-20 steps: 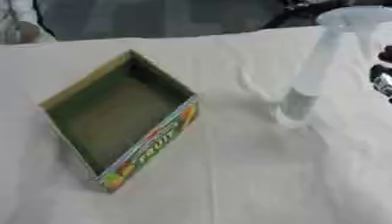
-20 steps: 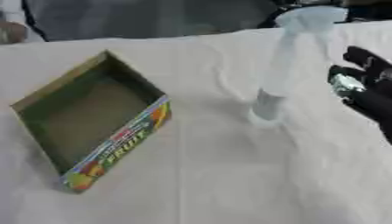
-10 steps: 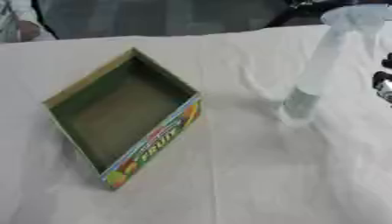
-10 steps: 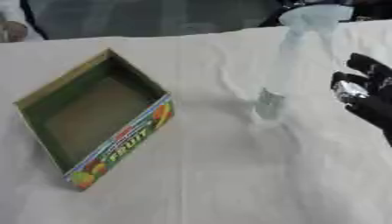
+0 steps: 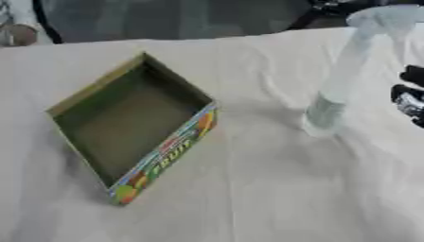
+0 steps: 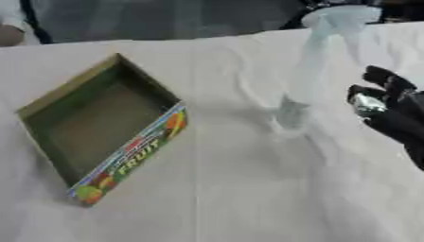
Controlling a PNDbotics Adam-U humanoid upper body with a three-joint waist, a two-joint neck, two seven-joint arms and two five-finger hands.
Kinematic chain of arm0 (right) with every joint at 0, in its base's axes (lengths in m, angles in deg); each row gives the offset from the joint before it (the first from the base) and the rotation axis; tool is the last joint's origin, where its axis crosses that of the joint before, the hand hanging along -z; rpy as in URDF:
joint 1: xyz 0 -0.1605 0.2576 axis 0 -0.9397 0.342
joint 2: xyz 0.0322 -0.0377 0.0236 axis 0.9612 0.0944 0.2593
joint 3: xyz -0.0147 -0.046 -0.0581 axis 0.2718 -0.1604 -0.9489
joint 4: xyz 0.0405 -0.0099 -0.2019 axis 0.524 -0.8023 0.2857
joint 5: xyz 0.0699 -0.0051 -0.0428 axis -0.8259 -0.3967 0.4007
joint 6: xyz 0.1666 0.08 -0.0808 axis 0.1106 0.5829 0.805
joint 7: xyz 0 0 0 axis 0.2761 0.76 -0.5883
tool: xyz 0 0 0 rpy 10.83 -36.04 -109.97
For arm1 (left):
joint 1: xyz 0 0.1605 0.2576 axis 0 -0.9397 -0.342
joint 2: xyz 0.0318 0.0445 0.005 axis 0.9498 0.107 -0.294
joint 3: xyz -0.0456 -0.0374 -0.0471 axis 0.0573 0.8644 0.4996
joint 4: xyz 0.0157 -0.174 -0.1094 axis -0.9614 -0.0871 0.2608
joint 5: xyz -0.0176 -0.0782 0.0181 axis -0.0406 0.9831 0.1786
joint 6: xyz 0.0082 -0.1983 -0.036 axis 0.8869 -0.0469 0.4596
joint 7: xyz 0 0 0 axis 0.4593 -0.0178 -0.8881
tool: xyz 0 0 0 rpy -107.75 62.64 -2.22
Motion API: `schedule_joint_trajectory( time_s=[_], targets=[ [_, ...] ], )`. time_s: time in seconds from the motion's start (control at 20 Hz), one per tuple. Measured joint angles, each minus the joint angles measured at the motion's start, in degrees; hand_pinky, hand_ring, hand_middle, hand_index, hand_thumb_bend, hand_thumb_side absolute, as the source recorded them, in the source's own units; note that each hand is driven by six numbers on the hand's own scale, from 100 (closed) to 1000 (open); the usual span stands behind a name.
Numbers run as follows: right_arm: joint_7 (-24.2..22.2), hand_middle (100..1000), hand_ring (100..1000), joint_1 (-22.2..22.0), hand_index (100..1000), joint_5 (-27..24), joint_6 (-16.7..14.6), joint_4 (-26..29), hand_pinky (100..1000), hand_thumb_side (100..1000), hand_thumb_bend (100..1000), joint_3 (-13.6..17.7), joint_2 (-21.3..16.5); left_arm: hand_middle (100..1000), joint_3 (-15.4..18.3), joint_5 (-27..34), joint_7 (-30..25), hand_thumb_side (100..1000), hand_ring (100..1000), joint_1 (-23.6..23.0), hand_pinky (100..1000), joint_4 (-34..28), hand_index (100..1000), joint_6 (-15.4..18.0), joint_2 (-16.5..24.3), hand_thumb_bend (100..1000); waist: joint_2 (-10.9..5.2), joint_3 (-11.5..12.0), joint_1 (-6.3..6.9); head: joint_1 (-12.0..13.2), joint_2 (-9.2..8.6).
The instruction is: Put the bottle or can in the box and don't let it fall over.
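The clear bottle (image 6: pixel 308 71) stood upright near the right far corner of the bench (image 6: pixel 248 198), just left of the right hand (image 6: pixel 389 111), not touching it. The hand's fingers were spread and held nothing. The box (image 6: pixel 99 130) lay well apart toward the left edge, bare cloth between them

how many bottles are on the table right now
1. A clear bottle stands upright on the white cloth, right of the empty fruit box and just left of the right robot hand, which is not touching it. None looks hidden.
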Motion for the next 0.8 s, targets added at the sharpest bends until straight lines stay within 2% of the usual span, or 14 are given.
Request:
schedule_joint_trajectory(
  time_s=[0.5, 0.8],
  targets=[
    [0.13, 1000, 1000, 2.73, 1000, 0.12, 3.34, -0.01, 946, 387, 100, -0.53, 0.01, 702, 0.00, -0.03, -0.31, 672, 723, -0.12, 1000, 0.00, 779, -0.05, -0.01, 100, 0.00, 0.54, -0.24, -0.93, -0.12],
    [0.64, 1000, 1000, 4.46, 1000, 0.12, 3.88, -1.35, 948, 387, 100, -0.54, 0.54, 702, 0.00, -0.03, -0.46, 672, 723, -0.21, 1000, 0.00, 779, -0.03, -0.05, 100, 0.08, 1.04, -0.09, -1.35, -0.82]
  ],
)
